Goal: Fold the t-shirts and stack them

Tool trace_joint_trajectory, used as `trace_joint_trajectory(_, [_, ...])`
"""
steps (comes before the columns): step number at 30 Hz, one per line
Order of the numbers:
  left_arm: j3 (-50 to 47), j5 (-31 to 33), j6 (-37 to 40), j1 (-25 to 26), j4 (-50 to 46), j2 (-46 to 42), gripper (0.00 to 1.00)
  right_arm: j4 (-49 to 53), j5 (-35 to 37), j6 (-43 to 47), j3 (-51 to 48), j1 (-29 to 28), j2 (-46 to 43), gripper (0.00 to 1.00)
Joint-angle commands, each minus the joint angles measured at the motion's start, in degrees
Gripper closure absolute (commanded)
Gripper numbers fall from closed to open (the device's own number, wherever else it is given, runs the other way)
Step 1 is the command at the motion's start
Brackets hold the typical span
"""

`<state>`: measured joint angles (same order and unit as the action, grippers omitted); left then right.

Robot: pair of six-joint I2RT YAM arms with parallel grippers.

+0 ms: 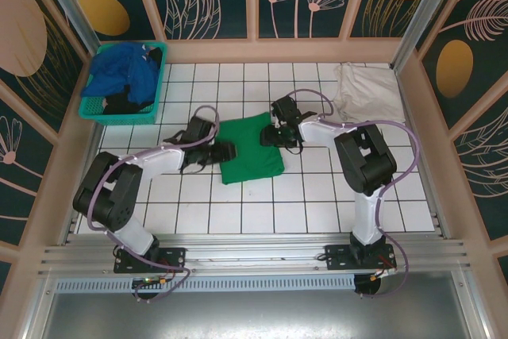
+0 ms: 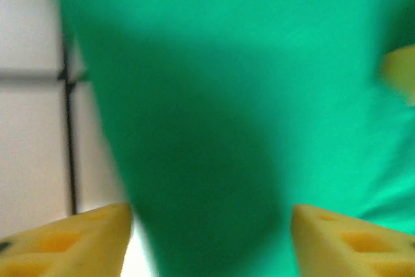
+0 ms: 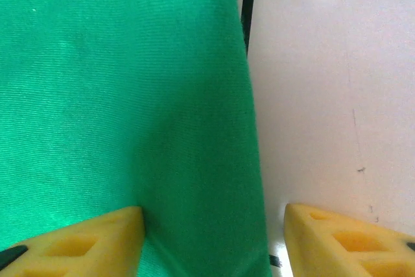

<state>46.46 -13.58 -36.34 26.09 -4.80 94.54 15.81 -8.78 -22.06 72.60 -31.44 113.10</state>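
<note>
Green shirt point(image 1: 249, 148) lies folded on the table point(image 1: 262, 212) between the left gripper point(image 1: 225, 151) and right gripper point(image 1: 271, 137), both with fingers apart over its edges, so closing on only the top layer could drag the fold open or skew it.

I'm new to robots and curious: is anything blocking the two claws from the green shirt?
Nothing visible does. The left gripper is at the left edge of the green shirt, the right gripper at its right edge, each with open fingers right over the cloth.
</note>
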Motion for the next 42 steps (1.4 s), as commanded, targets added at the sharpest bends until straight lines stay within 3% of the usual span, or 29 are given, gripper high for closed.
trace_joint_trajectory(1, [-0.3,2.9,-1.1,-0.7,3.8,1.9,0.5,-2.2,-1.6,0.2,-1.4,-2.3,1.9,0.46])
trace_joint_trajectory(4, [1.4,3.9,-0.1,-0.7,2.4,5.2,0.65,-1.5,0.9,-0.1,-1.1,-3.4,3.3,0.46])
trace_joint_trajectory(8, [3.5,5.2,0.8,-0.8,0.9,6.8,0.67,-1.0,3.6,-0.8,-1.2,-3.5,4.5,0.55])
trace_joint_trajectory(14, [6.5,5.2,1.5,-0.9,-0.9,6.8,0.59,-1.0,5.8,-0.6,0.3,-5.0,2.8,0.83])
trace_joint_trajectory(21, [8.8,7.2,1.8,-1.8,-4.9,5.5,0.44,-0.5,7.7,-0.5,0.5,-4.8,-2.2,1.0])
trace_joint_trajectory(25, [7.8,8.6,1.4,-4.6,-7.0,1.7,0.34,1.1,8.4,2.8,-0.8,-0.2,-6.6,1.0])
trace_joint_trajectory(32, [7.1,10.3,2.5,-8.5,-9.4,-2.2,0.32,6.3,9.4,15.4,4.4,7.9,-9.6,1.0])
trace_joint_trajectory(37, [7.8,10.3,2.8,-8.7,-9.8,-1.5,0.32,10.0,14.3,23.0,11.9,10.9,-7.9,1.0])
trace_joint_trajectory(42, [7.6,10.2,2.9,-8.7,-9.7,-1.1,0.32,9.6,8.0,21.2,12.5,14.1,-3.8,1.0])
